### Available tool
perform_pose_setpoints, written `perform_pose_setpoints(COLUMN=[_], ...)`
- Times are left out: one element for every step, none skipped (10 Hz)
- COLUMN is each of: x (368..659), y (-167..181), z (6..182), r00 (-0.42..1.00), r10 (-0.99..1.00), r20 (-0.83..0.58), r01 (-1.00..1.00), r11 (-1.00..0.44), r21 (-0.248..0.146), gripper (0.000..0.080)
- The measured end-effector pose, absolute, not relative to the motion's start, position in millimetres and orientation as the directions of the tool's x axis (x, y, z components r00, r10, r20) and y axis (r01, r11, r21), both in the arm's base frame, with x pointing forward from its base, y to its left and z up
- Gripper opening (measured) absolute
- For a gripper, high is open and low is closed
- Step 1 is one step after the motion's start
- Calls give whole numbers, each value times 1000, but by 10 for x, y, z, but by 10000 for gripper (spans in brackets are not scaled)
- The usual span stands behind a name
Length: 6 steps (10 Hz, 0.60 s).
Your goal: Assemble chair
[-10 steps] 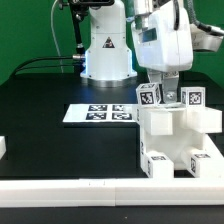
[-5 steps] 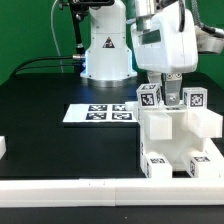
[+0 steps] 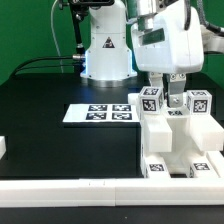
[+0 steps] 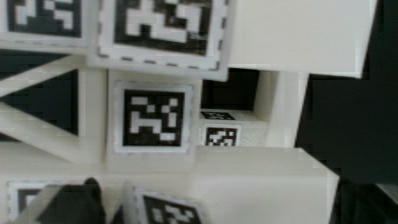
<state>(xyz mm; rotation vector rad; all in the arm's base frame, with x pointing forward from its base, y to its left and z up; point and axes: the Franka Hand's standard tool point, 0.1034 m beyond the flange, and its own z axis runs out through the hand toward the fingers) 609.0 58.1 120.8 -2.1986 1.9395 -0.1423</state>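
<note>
The chair (image 3: pixel 175 142) is a partly joined stack of white blocky pieces with black-and-white tags, standing at the exterior view's right near the front rail. Two tagged posts rise at its top. My gripper (image 3: pixel 170 102) reaches down between those posts, its jaws wide apart. In the wrist view the gripper (image 4: pixel 217 208) stands open, and a white tagged chair piece (image 4: pixel 196 205) lies between its dark fingers (image 4: pixel 68 205). More tagged chair bars (image 4: pixel 157 118) fill that view. Whether a finger touches the piece I cannot tell.
The marker board (image 3: pixel 100 113) lies flat on the black table to the left of the chair. The robot's white base (image 3: pixel 107 50) stands behind it. A long white border rail (image 3: pixel 60 188) runs along the front, and a small white block (image 3: pixel 3 147) sits at the left edge.
The chair has turned and shifted a little to the exterior view's right, so its front faces the camera more squarely. The gripper has moved slightly right with it, jaws still wide.
</note>
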Motion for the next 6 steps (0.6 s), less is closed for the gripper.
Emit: perform_pose_setpoints(x=[6088, 6081, 6059, 6034, 5997, 5929], y=[578, 581, 576, 572, 560, 575], z=[1206, 1204, 1201, 1213, 1241, 1279], r00=[145, 145, 148, 154, 203, 216], r10=[-988, -988, -987, -986, -978, -974], r20=[-60, -61, -61, -62, -53, -64], r01=[-968, -968, -968, -967, -959, -959], r11=[-128, -129, -132, -137, -187, -199], r21=[-217, -216, -214, -213, -215, -202], gripper=[649, 649, 649, 649, 649, 649])
